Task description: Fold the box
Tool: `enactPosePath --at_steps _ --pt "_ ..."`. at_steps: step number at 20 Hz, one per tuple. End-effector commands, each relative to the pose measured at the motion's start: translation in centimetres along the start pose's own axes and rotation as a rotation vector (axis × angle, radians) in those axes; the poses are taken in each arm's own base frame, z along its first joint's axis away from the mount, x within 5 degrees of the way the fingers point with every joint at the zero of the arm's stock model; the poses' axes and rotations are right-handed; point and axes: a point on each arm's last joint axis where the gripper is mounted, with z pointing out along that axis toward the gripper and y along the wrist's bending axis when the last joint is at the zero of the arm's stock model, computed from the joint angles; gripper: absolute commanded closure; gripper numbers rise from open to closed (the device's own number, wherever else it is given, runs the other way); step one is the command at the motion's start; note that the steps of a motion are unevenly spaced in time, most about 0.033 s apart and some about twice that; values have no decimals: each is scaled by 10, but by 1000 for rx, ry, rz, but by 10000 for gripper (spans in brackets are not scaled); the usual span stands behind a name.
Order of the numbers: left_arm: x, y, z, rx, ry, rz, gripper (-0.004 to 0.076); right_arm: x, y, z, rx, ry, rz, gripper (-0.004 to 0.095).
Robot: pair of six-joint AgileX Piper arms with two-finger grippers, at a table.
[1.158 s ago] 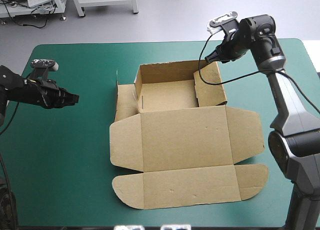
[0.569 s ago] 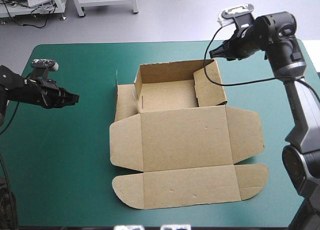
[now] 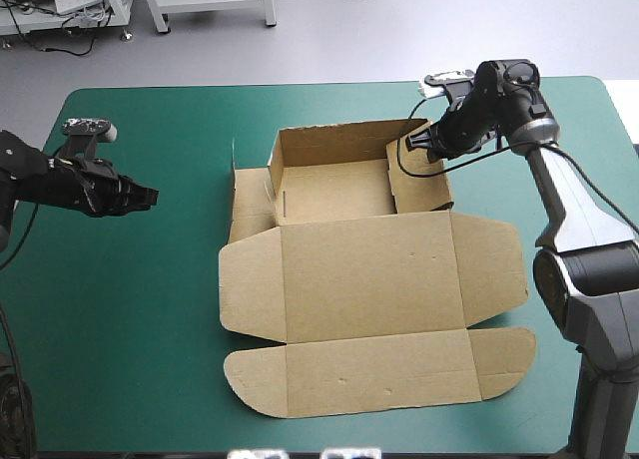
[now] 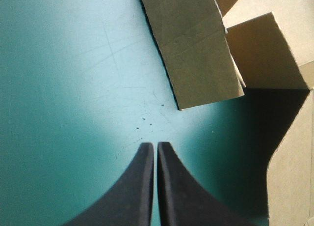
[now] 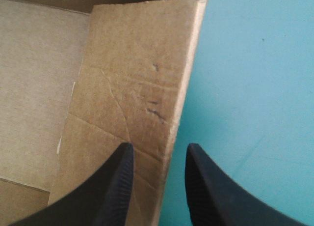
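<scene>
The box lies at the middle of the table, on the teal-green cover. Its tray part is at the far side with the walls raised, and the lid is spread flat toward the near edge, its rounded flaps out to left and right.

The step in hand is judged to be the setting of the tray's right wall. The right gripper is held at the tray's far right corner with its fingers parted. In the right wrist view the wall's upper edge is seen between them, one finger over the inner face and the other over the cover outside. No contact can be made out. A pinch on that edge, then a fold inward and downward so the wall is tucked, is what the next move seems to call for; the grip should be centred on the edge so the board is not creased.

The left gripper is kept well to the left of the box, fingers pressed together and empty, over bare cover. A side flap at the tray's left stands up ahead of it, apart from the fingertips.
</scene>
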Motion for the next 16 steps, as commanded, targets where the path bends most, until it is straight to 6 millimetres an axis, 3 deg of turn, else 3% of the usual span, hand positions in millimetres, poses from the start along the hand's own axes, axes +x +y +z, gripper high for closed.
enactPosePath --at_steps 1,7,10,11,16 --pt "-6 -8 -16 9 -86 4 713 -3 2 -19 -18 -44 -18 571" --pt "-8 -6 -13 6 -89 0 713 -2 0 24 -76 37 -7 621" --pt "-11 -5 -14 -12 -122 -2 713 -2 1 27 -86 37 -37 805" --pt "-12 -4 -14 -15 -132 -6 714 -2 1 26 -84 35 -38 924" --pt "-12 -3 -12 -14 -128 -9 714 -3 1 22 -83 26 -40 925"
